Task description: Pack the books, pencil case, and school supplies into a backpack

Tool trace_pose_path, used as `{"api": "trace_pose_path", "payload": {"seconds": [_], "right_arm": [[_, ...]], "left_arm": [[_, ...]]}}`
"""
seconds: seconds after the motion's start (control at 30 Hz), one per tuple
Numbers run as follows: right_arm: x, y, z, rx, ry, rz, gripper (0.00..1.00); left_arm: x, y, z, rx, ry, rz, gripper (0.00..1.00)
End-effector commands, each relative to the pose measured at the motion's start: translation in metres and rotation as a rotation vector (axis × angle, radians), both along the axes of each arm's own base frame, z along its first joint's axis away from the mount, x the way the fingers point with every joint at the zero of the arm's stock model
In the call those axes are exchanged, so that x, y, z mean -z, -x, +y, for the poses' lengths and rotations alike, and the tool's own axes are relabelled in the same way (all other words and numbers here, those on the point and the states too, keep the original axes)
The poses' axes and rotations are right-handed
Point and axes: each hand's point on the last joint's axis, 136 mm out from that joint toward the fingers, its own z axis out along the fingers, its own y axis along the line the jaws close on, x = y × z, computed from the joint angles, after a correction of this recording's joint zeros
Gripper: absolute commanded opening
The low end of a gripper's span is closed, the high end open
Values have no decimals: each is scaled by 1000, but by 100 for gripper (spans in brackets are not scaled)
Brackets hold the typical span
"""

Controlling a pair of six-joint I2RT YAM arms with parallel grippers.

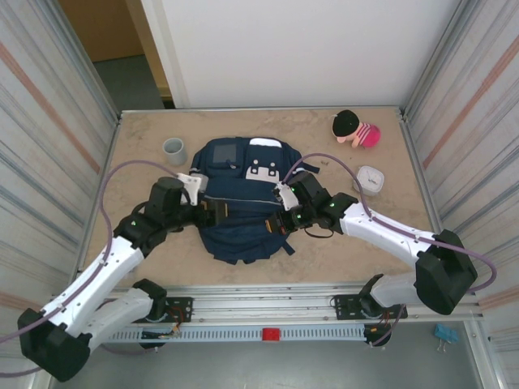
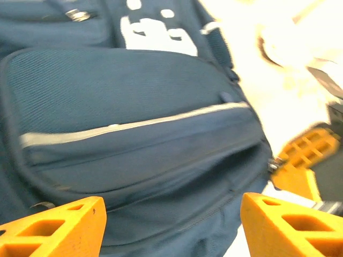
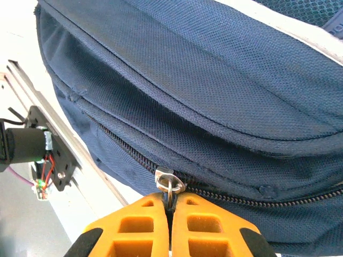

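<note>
Late stage, no books or supplies left on the table. Backpack lies flat mid-table, front up, between both arms. Right gripper is clamped on the zipper pull at the bag's near edge; the zipper looks closed either side of the slider, so I'd say closing is nearly done. Left gripper is released, jaws spread over the bag's side and holding nothing. A white container sits on the table right of the bag, apart from it. Can't tell if any books are inside. Left: finish closing the bag.
</note>
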Motion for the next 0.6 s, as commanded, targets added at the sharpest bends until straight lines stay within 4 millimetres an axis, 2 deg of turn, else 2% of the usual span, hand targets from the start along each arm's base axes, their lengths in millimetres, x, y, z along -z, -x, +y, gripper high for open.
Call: {"api": "trace_pose_path", "payload": {"seconds": [0.0,0.13,0.37,0.5,0.57], "right_arm": [[-12,-3,1,-9,-41,-37,0],[-12,-4,2,-9,-48,-35,0],[-13,-3,4,-11,-61,-28,0],[-14,-2,5,-11,-72,-27,0],[-13,-2,4,-9,-74,-29,0]], "left_arm": [[-10,3,-14,173,-164,-202,68],[-4,8,-42,346,-259,-269,69],[0,-6,-93,584,-417,-437,70],[25,-6,-109,713,-500,-437,69],[37,-6,-111,756,-533,-431,61]]}}
